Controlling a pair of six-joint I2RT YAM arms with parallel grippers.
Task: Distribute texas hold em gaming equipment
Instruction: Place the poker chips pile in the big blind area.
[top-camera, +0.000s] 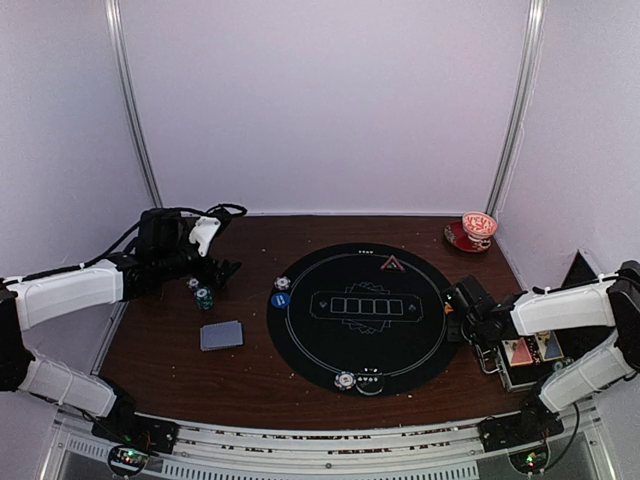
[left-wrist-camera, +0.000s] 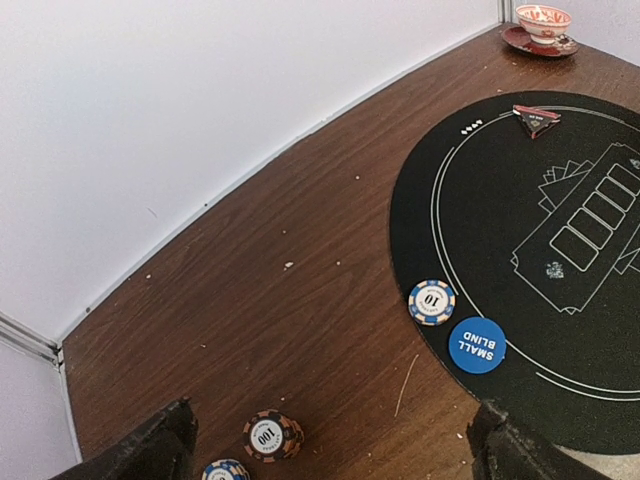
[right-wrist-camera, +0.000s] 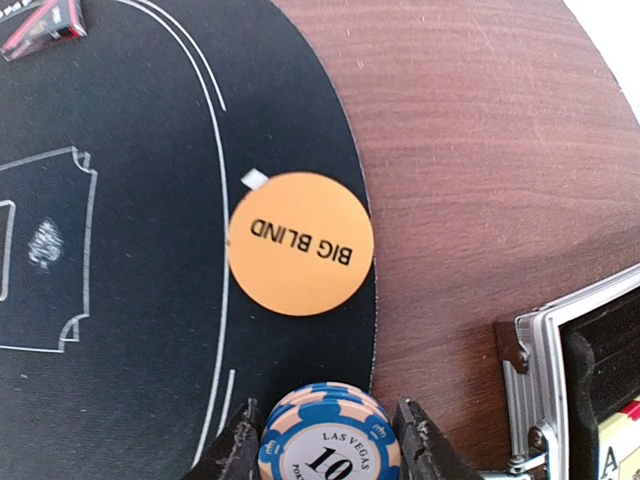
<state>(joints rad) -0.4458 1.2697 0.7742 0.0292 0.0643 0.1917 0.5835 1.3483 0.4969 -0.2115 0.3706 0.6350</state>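
Clamped in the right gripper (right-wrist-camera: 332, 446), a blue-and-cream striped poker chip (right-wrist-camera: 330, 432) sits just short of the flat orange disc (right-wrist-camera: 301, 243), dead ahead.

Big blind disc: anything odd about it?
Not really. The disc lies flat at the mat's very edge, and a small white suit mark printed on the mat pokes out at its rim.

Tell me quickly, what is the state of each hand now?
Left hand: open, empty.
Right hand: closed on a blue 10 chip.
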